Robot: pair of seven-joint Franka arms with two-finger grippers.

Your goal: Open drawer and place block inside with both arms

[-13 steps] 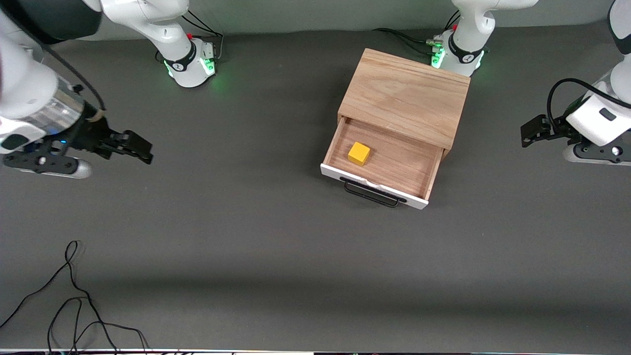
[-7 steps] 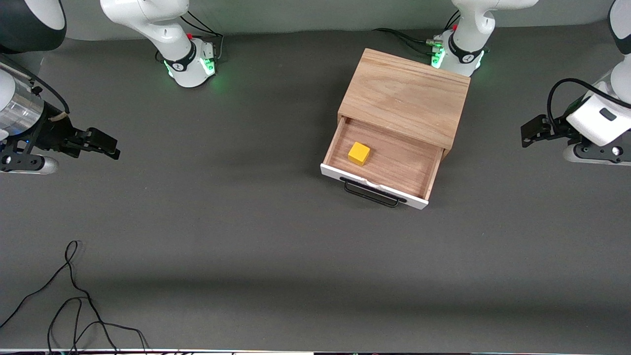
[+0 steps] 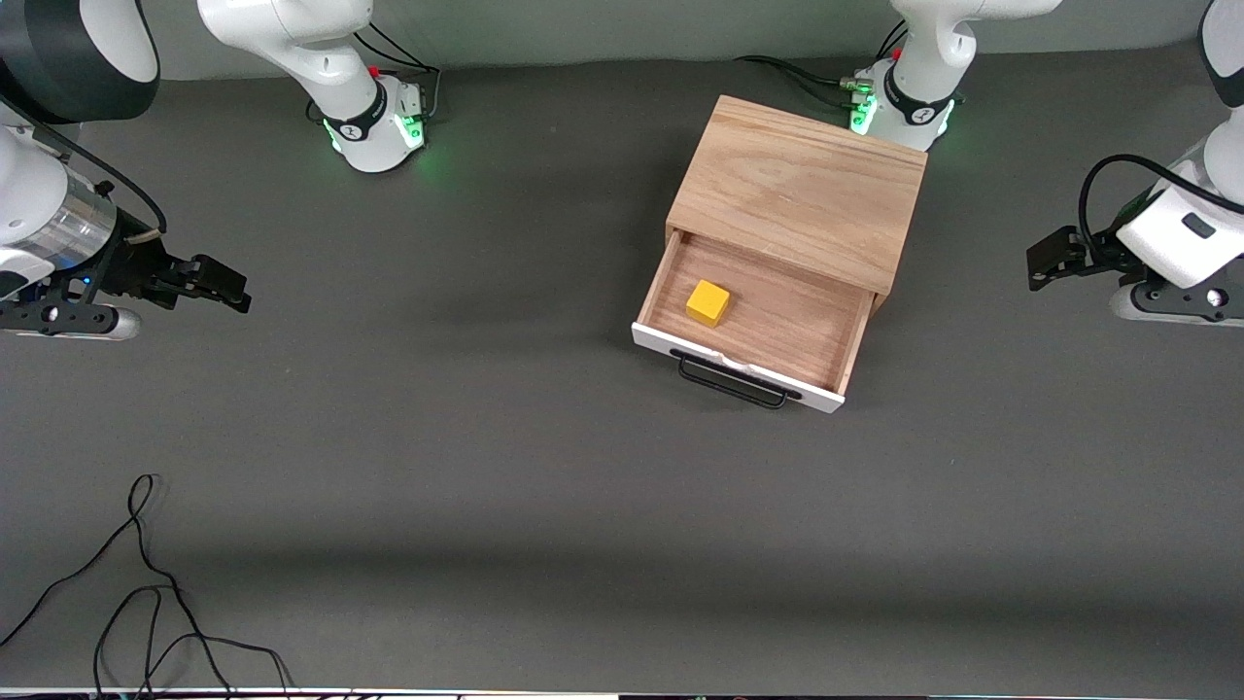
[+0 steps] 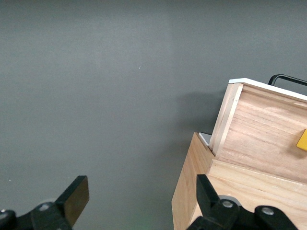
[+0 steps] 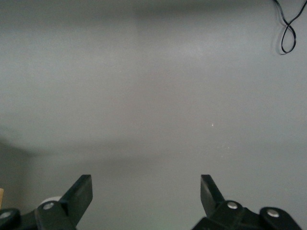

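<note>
The light oak cabinet stands near the left arm's base. Its drawer is pulled out, with the white front panel and black handle facing the front camera. The yellow block lies inside the drawer, in the corner toward the right arm's end. My right gripper hangs open and empty over bare table at the right arm's end. My left gripper waits open and empty at the left arm's end, with the cabinet, drawer and a sliver of the block in its view.
A loose black cable lies on the grey tabletop near the front edge at the right arm's end. The two green-lit bases stand along the farthest edge of the table.
My right gripper pulled away from the drawer toward the right arm's end, then drifted slightly back. The left arm, drawer and block have not moved.
</note>
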